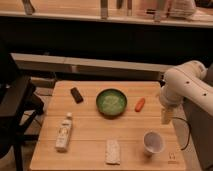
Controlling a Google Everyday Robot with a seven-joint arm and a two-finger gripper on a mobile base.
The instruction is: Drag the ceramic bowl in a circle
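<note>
jaws first: i cannot tell how wide they are, or if they hold a thing. the gripper [166, 114] hangs from the white arm over the right edge of the table [90, 124], well apart from the ceramic bowl [111, 102].

the green bowl sits upright in the middle of the table, toward the back. nothing touches it. an orange thing [140, 104] lies near it on the right, between the bowl and the gripper.

the job has not begun, i think. to do it well, the gripper should go over the orange thing, not through it, and come down on the bowl's rim. then it should push slow and keep the bowl flat on the wood so it slides and does not tip. the ring should be small, as a dark block [76, 94] lies to the back left, and a bottle [64, 132], a pale pack [113, 151] and a white cup [152, 142] lie in front.

no words can be read. the bottle has a label and the table's front right corner has a small mark, but both are too small to read.
</note>
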